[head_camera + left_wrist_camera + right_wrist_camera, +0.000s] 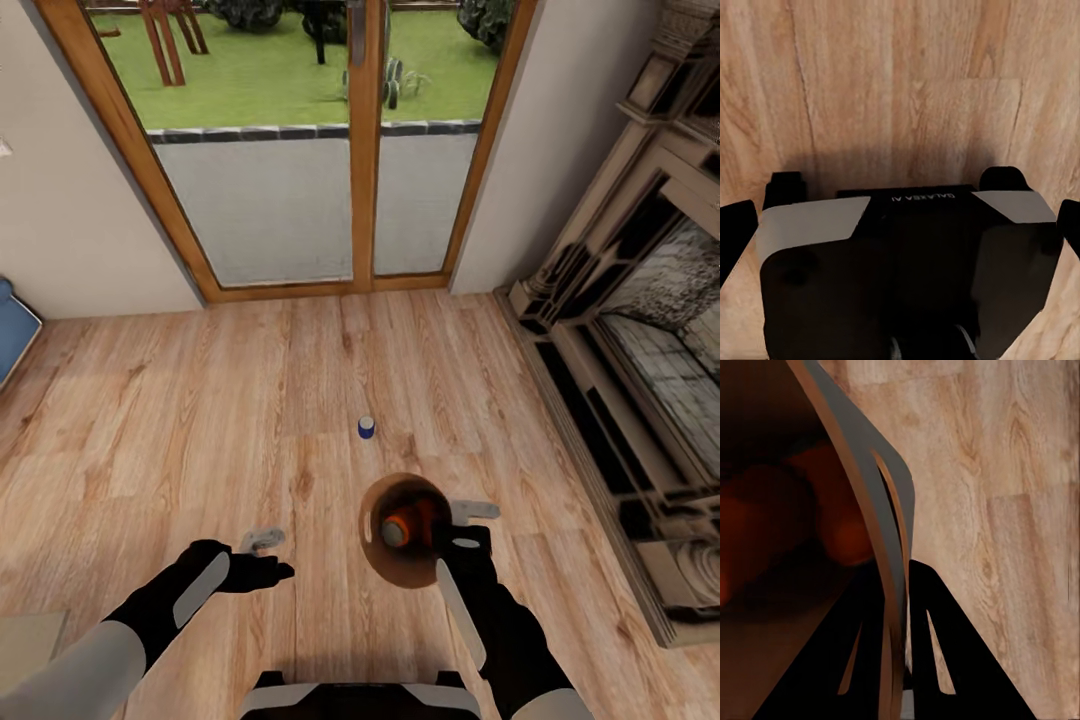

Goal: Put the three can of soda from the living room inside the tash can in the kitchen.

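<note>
The head camera looks forward and steeply down from high on the robot, taking in both arms, a broad spread of wood floor, the glass doors ahead and the fireplace at the right. The left wrist camera points straight down at the floor from close above — the robot's own base fills its lower half. The right wrist camera sits hard against the rim of the tash can, sharing that bin and the planks with the head view.

A home living room — ornate fireplace, glass garden doors, wood-plank floor.
</note>
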Motion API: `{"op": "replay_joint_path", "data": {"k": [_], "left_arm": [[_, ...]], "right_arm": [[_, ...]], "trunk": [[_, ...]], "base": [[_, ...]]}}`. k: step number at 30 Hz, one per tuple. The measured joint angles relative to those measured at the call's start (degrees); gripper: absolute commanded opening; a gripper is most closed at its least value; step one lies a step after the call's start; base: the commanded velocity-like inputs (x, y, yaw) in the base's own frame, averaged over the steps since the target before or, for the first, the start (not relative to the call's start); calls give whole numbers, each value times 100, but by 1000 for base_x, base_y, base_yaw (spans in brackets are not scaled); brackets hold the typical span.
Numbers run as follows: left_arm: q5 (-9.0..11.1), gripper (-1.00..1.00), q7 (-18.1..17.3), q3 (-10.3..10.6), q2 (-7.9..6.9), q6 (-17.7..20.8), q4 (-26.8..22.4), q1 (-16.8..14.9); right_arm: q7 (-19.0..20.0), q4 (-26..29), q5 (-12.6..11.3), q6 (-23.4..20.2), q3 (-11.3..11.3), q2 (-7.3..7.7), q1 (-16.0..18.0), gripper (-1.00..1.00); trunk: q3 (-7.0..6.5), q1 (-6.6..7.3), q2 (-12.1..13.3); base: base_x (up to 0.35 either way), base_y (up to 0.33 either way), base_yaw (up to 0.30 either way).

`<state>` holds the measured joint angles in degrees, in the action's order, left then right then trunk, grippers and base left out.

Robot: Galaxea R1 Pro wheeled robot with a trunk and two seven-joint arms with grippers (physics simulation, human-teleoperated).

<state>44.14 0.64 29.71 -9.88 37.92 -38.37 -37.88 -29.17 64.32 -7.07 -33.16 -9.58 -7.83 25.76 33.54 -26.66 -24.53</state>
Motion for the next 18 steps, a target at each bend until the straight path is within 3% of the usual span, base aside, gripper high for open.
{"op": "replay_joint_path", "data": {"k": [4,6,9,11,14,18], "left_arm": [[-1,100,208,3,-3,-90,146,-1],[-2,100,319,4,-4,-176,183,0],[-2,100,395,10,-4,-264,213,-1],[-2,100,423,11,-5,-290,217,0],[-3,100,545,16,-3,-344,254,-1],[-3,100,622,16,1,-391,402,1]], "right_arm": [[39,-20,-262,192,44,122,-171,-100],[7,-10,-11,141,65,174,-205,-100],[50,-26,-226,239,153,208,-264,-100],[17,-33,-60,151,269,222,-334,-100],[66,-70,-222,252,503,252,-485,-100],[44,-63,-21,296,676,393,-556,-100]], "trunk": [[-37,0,1],[-56,0,0],[-83,0,1],[-102,0,1],[-129,0,2],[-167,0,1]], "base": [[0,0,0],[0,0,0],[0,0,0],[0,0,0],[0,0,0],[0,0,0]]}}
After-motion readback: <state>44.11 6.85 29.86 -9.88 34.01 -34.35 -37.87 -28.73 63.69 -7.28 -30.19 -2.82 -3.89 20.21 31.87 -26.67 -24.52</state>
